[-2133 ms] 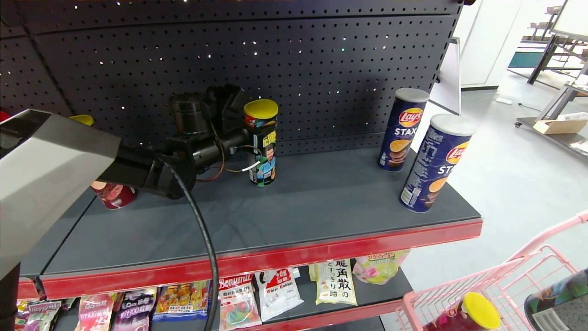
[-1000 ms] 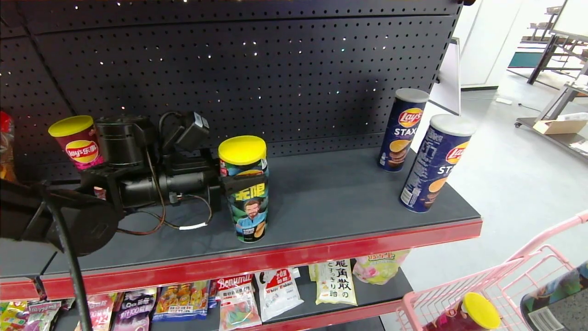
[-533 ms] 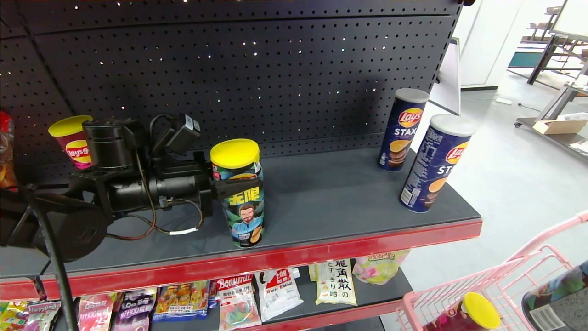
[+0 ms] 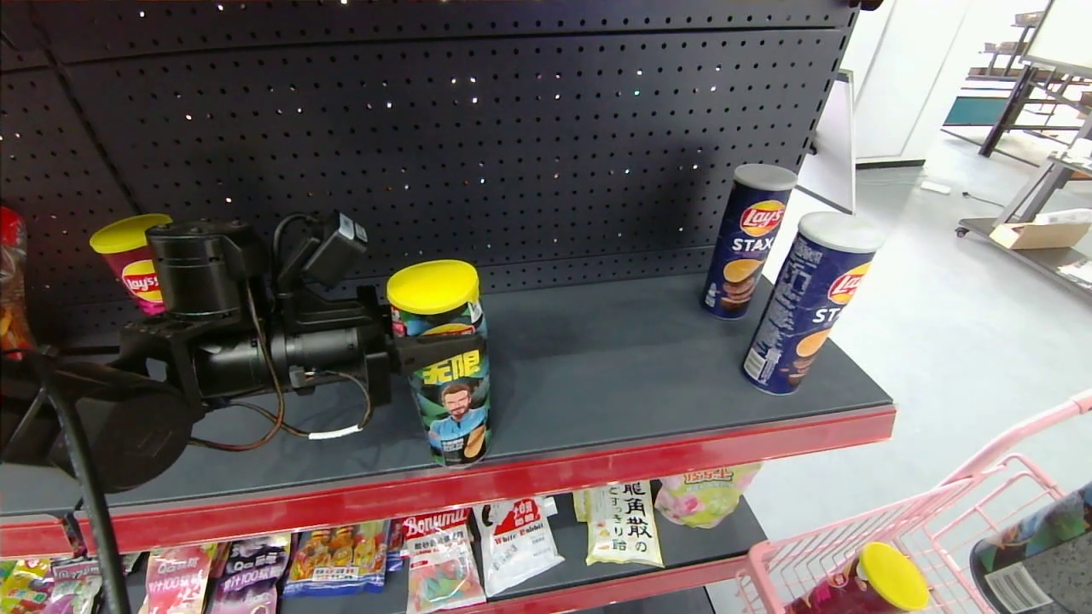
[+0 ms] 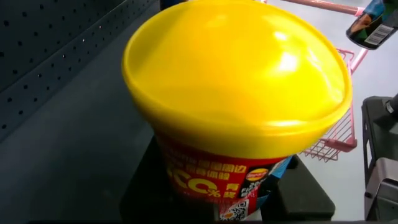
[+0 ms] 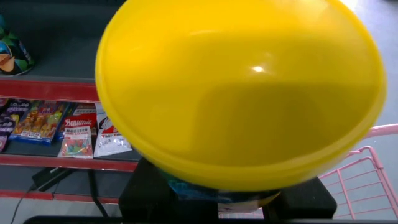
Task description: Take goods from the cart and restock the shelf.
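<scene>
- Upright just behind the shelf's [image 4: 648, 367] red front edge, a yellow-lidded can [image 4: 450, 388] is clamped by the left gripper's [image 4: 433, 348] fingers [image 4: 452, 344].
- A second can [image 6: 239, 87] is held by the right gripper's [image 6: 227, 200] fingers [image 6: 149, 196], below and right of that edge.

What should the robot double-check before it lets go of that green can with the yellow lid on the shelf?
1. Green can upright: ok.
2. Left pincer shut around it: ok.
3. Its base resting on the shelf: cannot tell.
4. Margin from the red front edge: not ok, the base is right at that edge.
5. Clear of the blue cans: ok, they stand well apart.
6. Second can held in right pincer: ok.
</scene>
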You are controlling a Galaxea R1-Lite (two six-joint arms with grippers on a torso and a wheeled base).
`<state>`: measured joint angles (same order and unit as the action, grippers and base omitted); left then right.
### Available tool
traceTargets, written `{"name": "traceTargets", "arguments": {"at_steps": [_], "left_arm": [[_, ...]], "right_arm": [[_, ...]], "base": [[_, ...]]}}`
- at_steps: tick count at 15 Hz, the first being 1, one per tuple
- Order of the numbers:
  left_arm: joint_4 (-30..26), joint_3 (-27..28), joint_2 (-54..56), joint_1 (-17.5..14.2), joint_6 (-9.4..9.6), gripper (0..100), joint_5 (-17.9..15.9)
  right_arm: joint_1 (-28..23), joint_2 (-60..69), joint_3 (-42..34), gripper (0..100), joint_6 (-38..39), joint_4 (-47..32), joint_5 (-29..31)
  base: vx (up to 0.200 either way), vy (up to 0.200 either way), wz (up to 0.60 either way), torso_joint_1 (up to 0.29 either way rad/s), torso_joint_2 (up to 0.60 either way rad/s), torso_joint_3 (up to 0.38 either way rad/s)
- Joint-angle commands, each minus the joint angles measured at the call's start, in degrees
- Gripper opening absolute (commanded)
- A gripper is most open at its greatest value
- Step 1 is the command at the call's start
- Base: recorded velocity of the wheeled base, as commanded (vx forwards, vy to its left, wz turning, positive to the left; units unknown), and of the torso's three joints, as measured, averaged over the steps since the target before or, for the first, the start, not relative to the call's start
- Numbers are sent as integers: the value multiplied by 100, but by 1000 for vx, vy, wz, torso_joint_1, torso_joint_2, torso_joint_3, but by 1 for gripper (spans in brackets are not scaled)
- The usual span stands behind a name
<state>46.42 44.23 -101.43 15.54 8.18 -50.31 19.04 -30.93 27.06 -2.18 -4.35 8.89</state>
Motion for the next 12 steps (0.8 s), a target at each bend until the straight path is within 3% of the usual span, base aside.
{"name": "traceTargets", "arguments": {"at_steps": [1, 7, 8, 9, 12], "left_arm": [[16, -11, 35, 1, -9, 0, -5], [121, -142, -9, -7, 35, 0, -31], [473, -309, -88, -16, 26, 0, -31], [649, -371, -132, -25, 8, 100, -31], [869, -380, -193, -25, -18, 100, 30]], "right_arm": [[3, -1, 10, 0, -2, -4, -1], [3, 8, 18, 0, -2, -4, -1], [3, 17, 18, 0, -2, -4, -1], [3, 17, 18, 0, -2, -4, -1], [3, -1, 18, 0, -2, -4, -1]], "base": [[0, 0, 0, 0, 0, 0], [0, 0, 0, 0, 0, 0], [0, 0, 0, 0, 0, 0], [0, 0, 0, 0, 0, 0], [0, 0, 0, 0, 0, 0]]}}
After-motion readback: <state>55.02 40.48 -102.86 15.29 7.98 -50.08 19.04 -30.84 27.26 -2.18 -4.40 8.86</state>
